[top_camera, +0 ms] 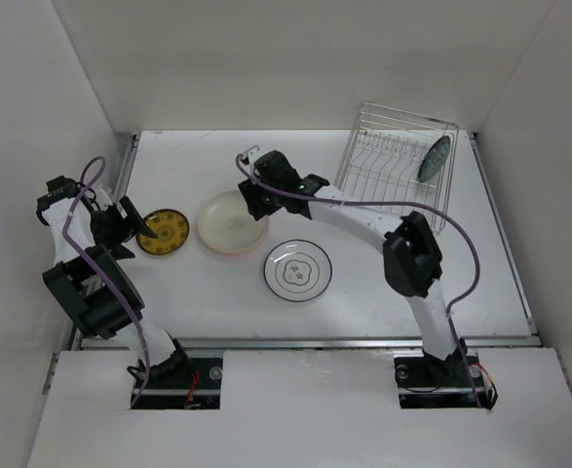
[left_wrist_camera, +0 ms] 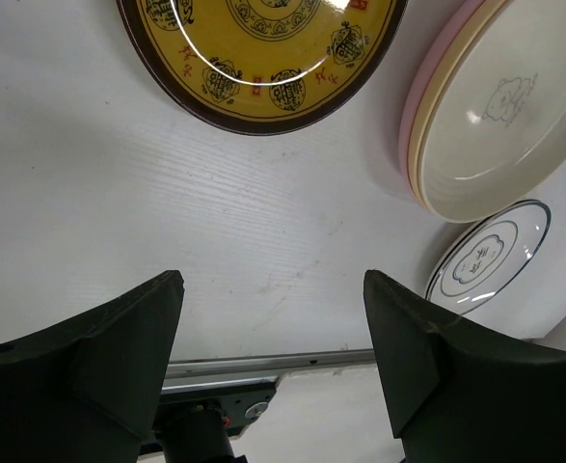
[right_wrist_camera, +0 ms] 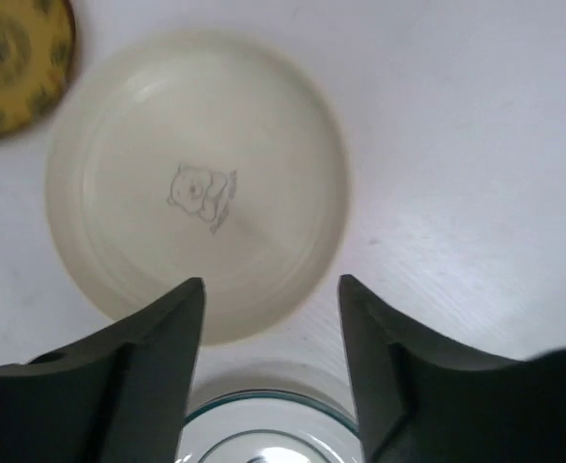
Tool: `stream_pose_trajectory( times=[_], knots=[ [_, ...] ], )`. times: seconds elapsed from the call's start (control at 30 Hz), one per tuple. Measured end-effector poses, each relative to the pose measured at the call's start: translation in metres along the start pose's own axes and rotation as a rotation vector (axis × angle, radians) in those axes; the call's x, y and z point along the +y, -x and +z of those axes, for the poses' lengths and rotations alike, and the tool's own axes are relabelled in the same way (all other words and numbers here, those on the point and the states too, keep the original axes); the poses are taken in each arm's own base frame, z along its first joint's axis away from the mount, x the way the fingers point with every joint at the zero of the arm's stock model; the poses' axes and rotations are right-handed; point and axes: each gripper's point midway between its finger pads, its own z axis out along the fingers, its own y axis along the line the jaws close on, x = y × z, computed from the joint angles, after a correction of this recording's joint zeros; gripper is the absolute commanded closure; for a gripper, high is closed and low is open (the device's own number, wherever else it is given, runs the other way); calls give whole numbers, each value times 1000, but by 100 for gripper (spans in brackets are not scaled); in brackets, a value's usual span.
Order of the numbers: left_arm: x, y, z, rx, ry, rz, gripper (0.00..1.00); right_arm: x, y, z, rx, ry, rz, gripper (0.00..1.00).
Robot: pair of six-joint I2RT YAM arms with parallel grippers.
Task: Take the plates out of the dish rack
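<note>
**Only the teal plate stands in the rack; the risks are a clipped stack and a slipped pinch.**
The rack [top_camera: 383, 161] sits far right, with the teal plate [top_camera: 435, 158] on edge near its right end. The stack [top_camera: 229, 224], with the cream plate [right_wrist_camera: 196, 183] on top, lies well left of it. The right gripper [right_wrist_camera: 268, 285] is spread and empty just above the stack, so a careless swing could knock its rim. The thin teal plate may snag the rack's wires or slip from a shallow grip. The left gripper [left_wrist_camera: 271, 278], spread and empty, hovers near the mustard plate [left_wrist_camera: 258, 58].

the mustard plate [top_camera: 163, 232] bears dark ornaments, the cream plate [top_camera: 232, 220] a small bear, the white plate [top_camera: 297, 269] a dark-green rim.
</note>
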Motion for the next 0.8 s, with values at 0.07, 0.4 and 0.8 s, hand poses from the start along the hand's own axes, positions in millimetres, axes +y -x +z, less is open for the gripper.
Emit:
stream_pose_trajectory(
  times=[0.07,0.4,0.8],
  knots=[
    [0,0,0,0,0,0,27,-11,35,-35,-88,-70,23,24],
    [0,0,0,0,-2,7,26,-289,103,-246,-445,-681,467,0],
    [1,0,0,0,1,19,26,-444,-68,-216,-106,-1003,761,17]
  ],
)
